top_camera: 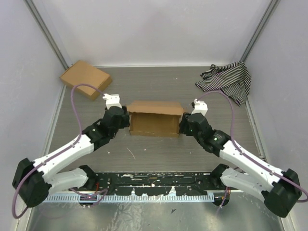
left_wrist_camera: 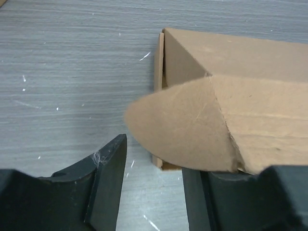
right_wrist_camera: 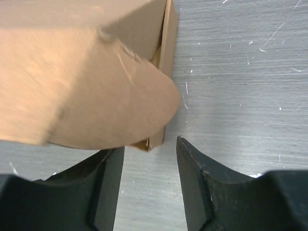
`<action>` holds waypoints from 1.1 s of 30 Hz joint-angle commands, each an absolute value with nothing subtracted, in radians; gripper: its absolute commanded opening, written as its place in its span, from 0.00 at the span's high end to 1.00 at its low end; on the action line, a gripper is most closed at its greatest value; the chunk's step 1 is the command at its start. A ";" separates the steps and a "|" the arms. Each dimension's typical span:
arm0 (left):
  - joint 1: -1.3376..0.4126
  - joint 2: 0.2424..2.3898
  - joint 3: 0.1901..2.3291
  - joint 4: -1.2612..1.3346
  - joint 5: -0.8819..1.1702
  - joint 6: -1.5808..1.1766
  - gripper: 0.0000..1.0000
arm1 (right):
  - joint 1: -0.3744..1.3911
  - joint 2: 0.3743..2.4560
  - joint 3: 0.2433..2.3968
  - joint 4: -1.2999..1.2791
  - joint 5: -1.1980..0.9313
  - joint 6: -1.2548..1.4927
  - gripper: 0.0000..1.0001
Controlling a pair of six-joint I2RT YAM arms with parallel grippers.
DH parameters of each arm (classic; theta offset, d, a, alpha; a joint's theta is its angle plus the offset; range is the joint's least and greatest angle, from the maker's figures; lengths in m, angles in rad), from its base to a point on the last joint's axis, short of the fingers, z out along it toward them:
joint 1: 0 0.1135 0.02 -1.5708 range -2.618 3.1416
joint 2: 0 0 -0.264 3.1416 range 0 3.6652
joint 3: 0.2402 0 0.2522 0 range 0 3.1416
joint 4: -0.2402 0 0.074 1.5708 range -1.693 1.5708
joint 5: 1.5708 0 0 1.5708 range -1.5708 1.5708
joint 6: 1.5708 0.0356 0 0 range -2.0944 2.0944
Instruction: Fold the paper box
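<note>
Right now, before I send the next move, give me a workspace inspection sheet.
Surface: grey table, white flecks.
Job's things: paper box mid-table, partly folded, rounded tabs out at both ends.
Clutter: cardboard slab far left; striped cloth far right.
Hands: left hand and right hand open, one at each box end.
Cables: purple cables loop high, clear of the box.
Surroundings: pale walls on three sides.

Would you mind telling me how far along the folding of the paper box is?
Done: the paper box already stands with walls up. In hand: nothing gripped; the left claw and right claw sit open at its ends. Left: both rounded tabs stick out beyond the side walls and likely need tucking in.
</note>
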State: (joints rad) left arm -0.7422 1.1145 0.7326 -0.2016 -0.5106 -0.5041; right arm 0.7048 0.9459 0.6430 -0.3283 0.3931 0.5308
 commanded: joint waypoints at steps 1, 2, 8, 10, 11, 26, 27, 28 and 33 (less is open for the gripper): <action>-0.749 0.954 0.697 -0.334 -0.485 -0.569 0.45 | 0.708 0.805 0.663 -0.460 0.346 0.556 0.46; -0.750 0.909 0.692 -0.363 -0.473 -0.579 0.45 | 0.708 0.776 0.674 -0.496 0.339 0.556 0.45; -0.750 0.687 0.703 -0.478 -0.452 -0.620 0.44 | 0.707 0.664 0.762 -0.625 0.310 0.556 0.41; -0.750 0.668 0.724 -0.492 -0.457 -0.616 0.42 | 0.708 0.683 0.798 -0.637 0.302 0.547 0.39; -0.750 0.678 0.740 -0.497 -0.457 -0.609 0.42 | 0.708 0.705 0.819 -0.641 0.298 0.537 0.39; -0.541 1.383 0.920 -0.272 -0.128 -0.580 0.31 | 0.380 1.235 0.842 -0.266 -0.127 0.529 0.25; -0.529 1.406 0.917 -0.257 -0.108 -0.583 0.31 | 0.362 1.250 0.832 -0.232 -0.158 0.529 0.24; -0.523 1.425 0.917 -0.246 -0.096 -0.584 0.31 | 0.350 1.268 0.833 -0.212 -0.179 0.524 0.23; -0.516 1.506 0.913 -0.196 -0.068 -0.581 0.30 | 0.341 1.387 0.847 -0.166 -0.248 0.496 0.23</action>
